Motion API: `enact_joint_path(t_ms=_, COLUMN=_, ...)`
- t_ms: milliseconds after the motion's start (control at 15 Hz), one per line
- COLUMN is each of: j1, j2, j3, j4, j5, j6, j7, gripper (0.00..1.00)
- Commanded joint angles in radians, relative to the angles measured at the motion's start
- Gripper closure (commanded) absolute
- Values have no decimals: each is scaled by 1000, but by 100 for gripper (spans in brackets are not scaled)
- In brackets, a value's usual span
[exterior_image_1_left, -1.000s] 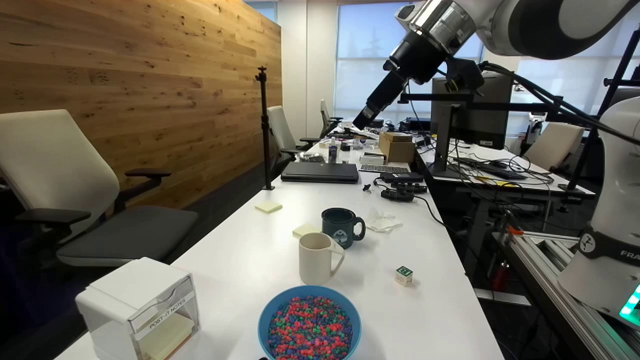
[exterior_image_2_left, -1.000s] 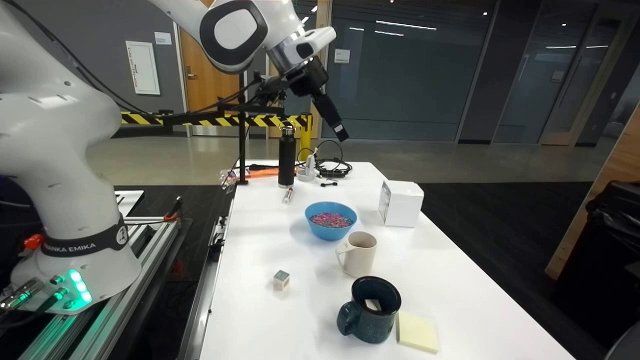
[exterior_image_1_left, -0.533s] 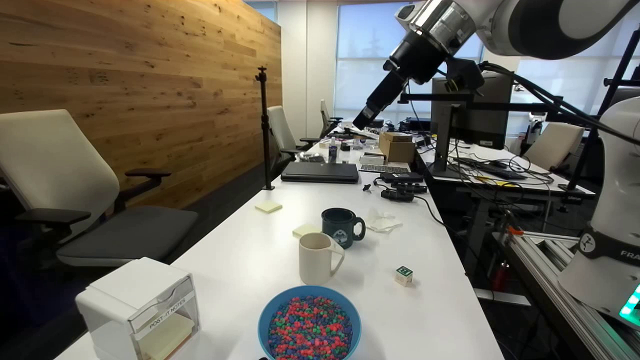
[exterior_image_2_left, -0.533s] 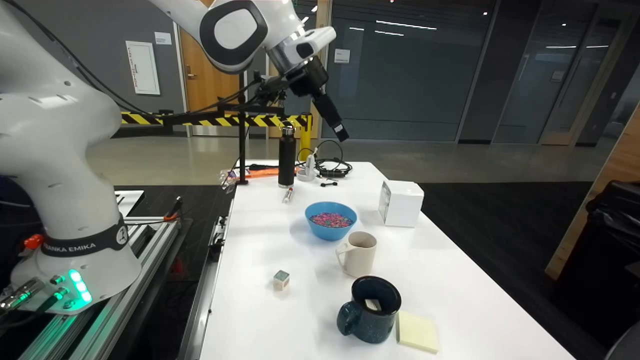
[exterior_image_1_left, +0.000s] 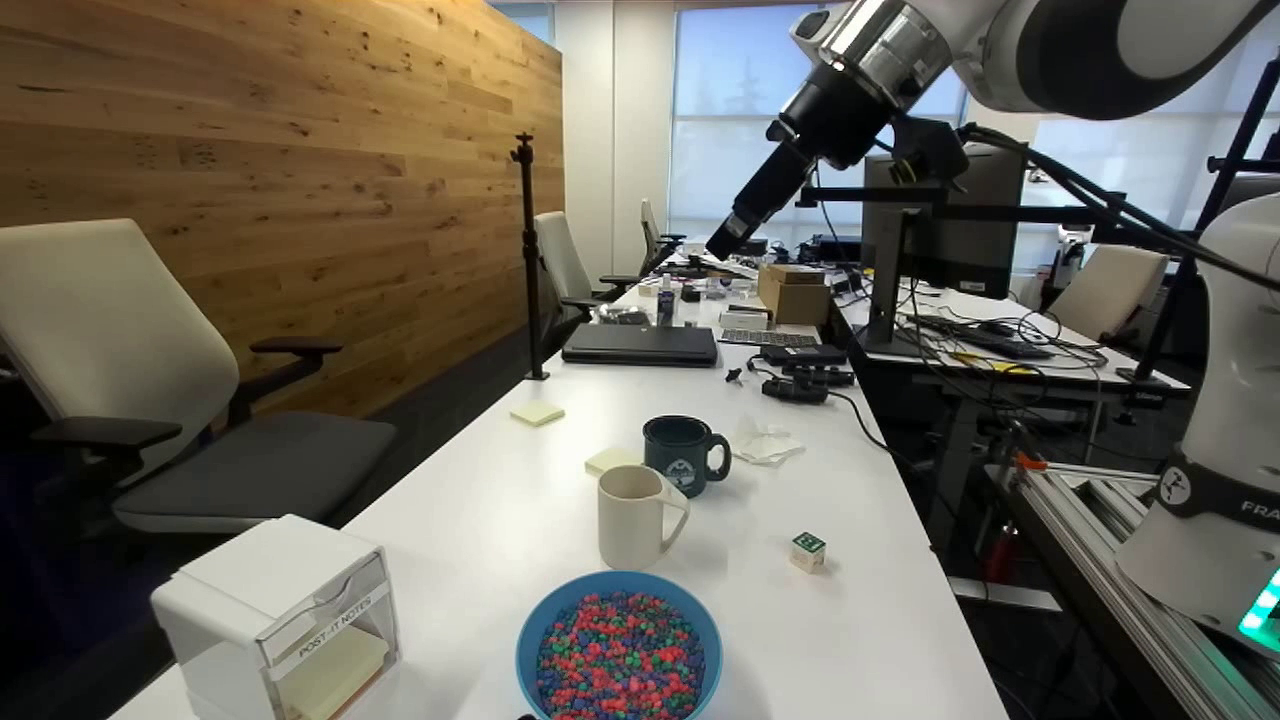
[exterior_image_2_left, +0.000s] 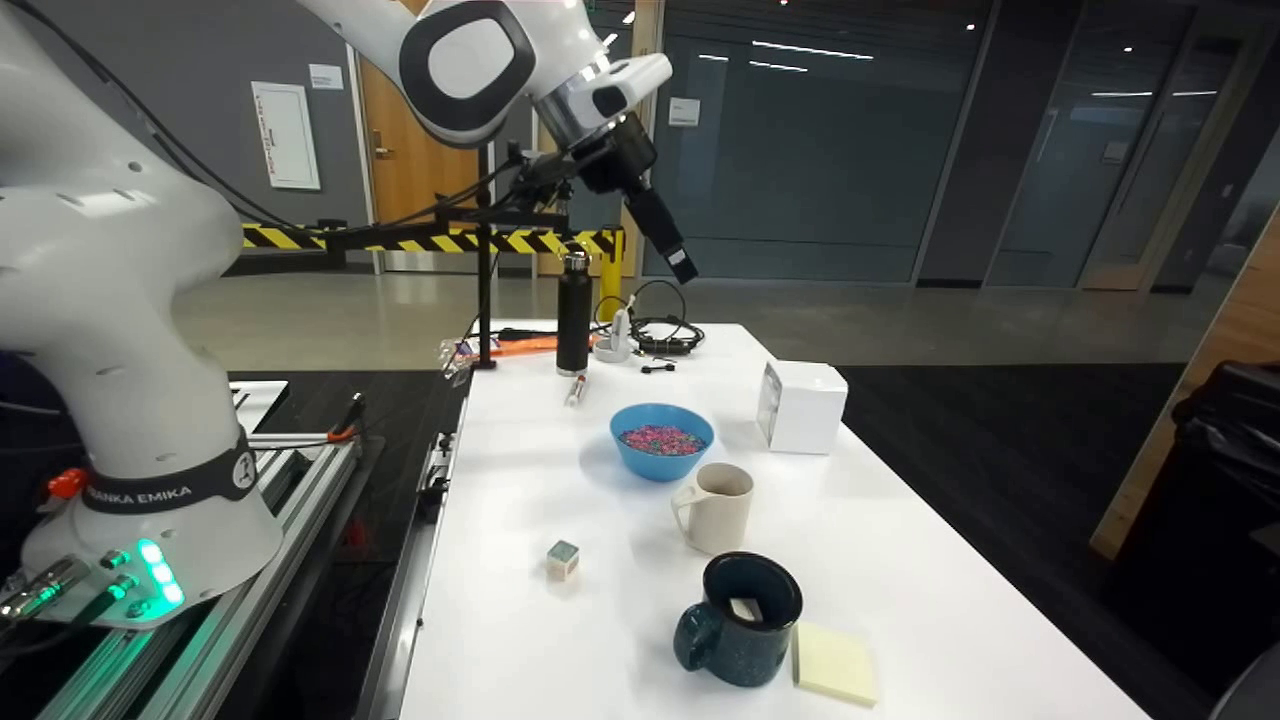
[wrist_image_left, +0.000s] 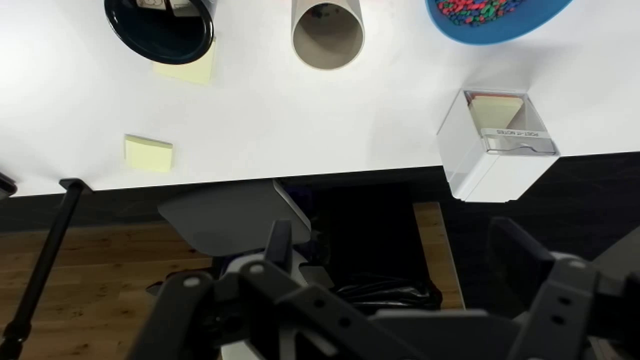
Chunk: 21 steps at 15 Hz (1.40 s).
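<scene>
One beige mug (exterior_image_2_left: 722, 515) stands well below the gripper's (wrist_image_left: 391, 232) parted jaws.

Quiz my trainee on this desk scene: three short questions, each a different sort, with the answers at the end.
1. Which stands nearer the bowl: the cream mug or the dark mug?
2. True or false: the jaws are shut.
3. Complete the wording: the label on the white box reads "POST-IT ...".

Key:
1. The cream mug.
2. False; they stand open, with nothing between them.
3. NOTES.
</scene>
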Motion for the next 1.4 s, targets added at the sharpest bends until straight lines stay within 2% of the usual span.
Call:
enact_joint_path(t_ms=0, j1=-21, j2=24, j3=13, j4=24, j5=-4, j6=58, j7=11, gripper=0)
enact_joint_path(t_ms=333, j1=-112, j2=102, j3=64, j4=85, j5=-34, j6=231, j7=31, gripper=0)
enact_joint_path(t_ms=467, j1=-189, j2=130, j3=121, j4=104, j5=-59, j6=291, j7=33, gripper=0)
enact_joint_path(t_ms=600, j1=-282, j2=147, j3=197, j4=109, j5=-78, j6=356, j7=37, gripper=0)
enact_joint_path(t_ms=733, j1=-403, j2=152, j3=301, j4=106, j5=-86, j6=414, j7=40, gripper=0)
enact_joint_path(t_ms=933, j1=-511, j2=138, j3=417, j4=80, j5=-62, j6=436, j7=18, gripper=0)
enact_joint_path(t_ms=1333, j1=-545, j2=128, j3=521, j4=22, j5=-50, j6=421, j7=10, gripper=0)
